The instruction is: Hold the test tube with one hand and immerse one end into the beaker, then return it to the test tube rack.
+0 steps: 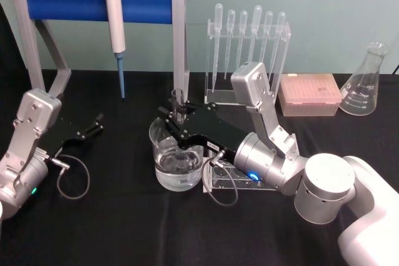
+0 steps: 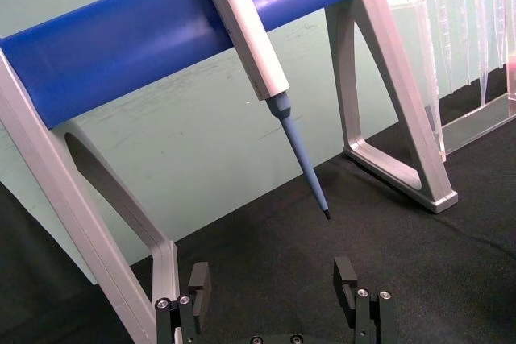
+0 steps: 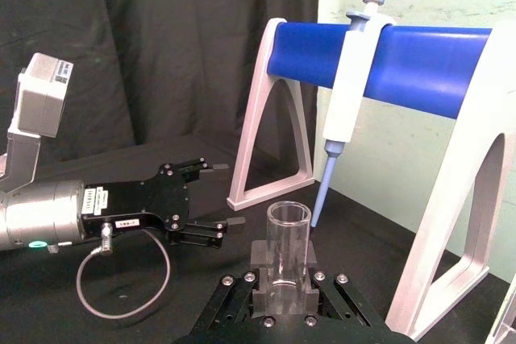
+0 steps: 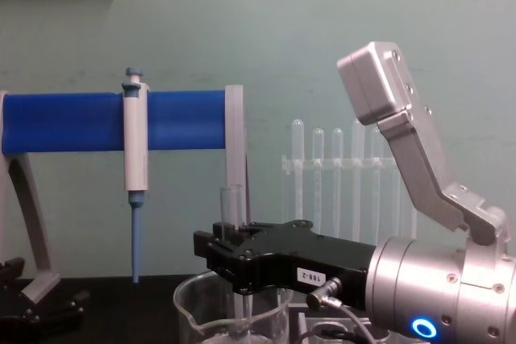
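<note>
Glass beaker [image 1: 177, 165] apparently holds clear liquid, with the right hand [image 1: 179, 114] clamped on the upright test tube [image 3: 288, 254] above it.

Silver wrists, blue light ring, black end effector [image 1: 177, 111]

Test tube [image 3: 289, 257], beaker [image 1: 177, 161]: clear glossy glass. Right claw [image 1: 177, 116]: matt black. Table [image 1: 124, 228]: black cloth.

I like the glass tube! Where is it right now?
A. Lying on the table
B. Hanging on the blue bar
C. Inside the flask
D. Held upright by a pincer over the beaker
D: the right pincer grips the tube upright, its lower end down in the beaker.
</note>
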